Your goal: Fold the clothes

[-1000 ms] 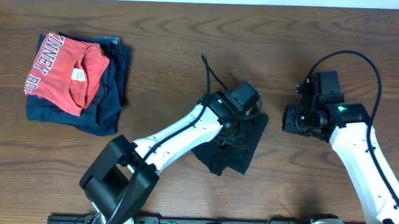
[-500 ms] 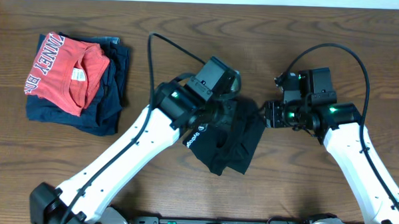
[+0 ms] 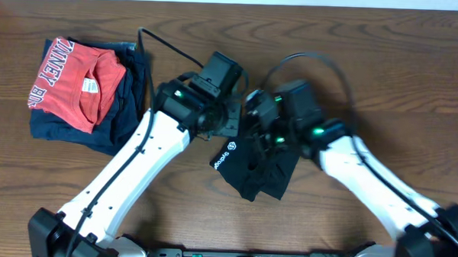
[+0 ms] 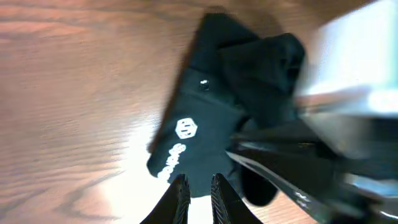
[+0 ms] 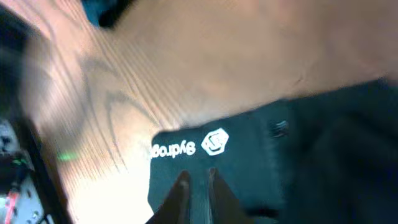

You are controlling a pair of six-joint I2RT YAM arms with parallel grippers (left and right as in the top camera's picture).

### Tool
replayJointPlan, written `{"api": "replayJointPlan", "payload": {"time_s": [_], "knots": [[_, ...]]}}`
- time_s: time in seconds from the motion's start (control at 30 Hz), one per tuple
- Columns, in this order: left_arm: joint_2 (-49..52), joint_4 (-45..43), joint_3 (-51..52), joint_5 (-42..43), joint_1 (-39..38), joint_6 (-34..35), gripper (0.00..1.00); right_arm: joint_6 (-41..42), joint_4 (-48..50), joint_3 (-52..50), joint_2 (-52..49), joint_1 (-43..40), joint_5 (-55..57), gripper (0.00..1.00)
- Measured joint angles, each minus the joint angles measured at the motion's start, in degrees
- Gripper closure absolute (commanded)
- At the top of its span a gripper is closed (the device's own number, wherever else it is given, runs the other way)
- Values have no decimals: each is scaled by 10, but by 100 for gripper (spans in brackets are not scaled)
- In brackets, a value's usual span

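Black shirt [image 3: 262,172]: crumpled heap just below the centre of the overhead frame, lying on the table [image 3: 384,65].
Chest logo [image 3: 230,149]: white hexagon emblem with a short white word beside it, on the heap's left flap; letters too blurred to read for certain.
Left gripper [image 4: 199,190]: fingers drawn nearly together with a slim gap, over the shirt's edge by the logo; cannot tell whether cloth is pinched.
Right gripper [image 5: 198,186]: clenched over black cloth just beside the logo; cannot tell whether cloth is caught.
Wrist views only: logo close up; blurred right arm at the right of the left wrist view.
Overhead only: both grippers side by side at the heap's upper edge.
Red shirt [image 3: 74,81]: upper left, white block lettering partly folded under, small neck tag.
Navy garment [image 3: 126,121]: beneath it, well apart from the heap.
Open room: bare wood at right and upper right; far table edge along the frame top.
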State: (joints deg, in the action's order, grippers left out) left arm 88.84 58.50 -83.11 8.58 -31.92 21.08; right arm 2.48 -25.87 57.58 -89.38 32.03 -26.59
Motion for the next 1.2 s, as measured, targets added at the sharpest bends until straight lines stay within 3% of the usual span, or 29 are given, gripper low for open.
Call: {"api": "replayJointPlan", "payload": {"time_s": [0.13,0.27,0.33,0.53,0.83,1.03,1.2], "knots": [[0,28,1,0,21,-19,83,74,-127,0,-35,3,82,99],[0,43,2,-4,28,-35,62,182,-308,-3,-20,-22,231,98],[0,42,2,-6,28,-40,56,214,-347,-3,7,-37,290,93],[0,40,2,-11,28,-46,48,204,-274,-2,115,-55,310,75],[21,-21,26,3,28,-83,47,163,-150,-2,79,-52,224,83],[87,-64,28,54,30,-136,28,157,-131,-4,-48,-52,192,93],[163,-87,29,103,51,-162,15,176,-138,-2,-116,-56,181,95]]}}
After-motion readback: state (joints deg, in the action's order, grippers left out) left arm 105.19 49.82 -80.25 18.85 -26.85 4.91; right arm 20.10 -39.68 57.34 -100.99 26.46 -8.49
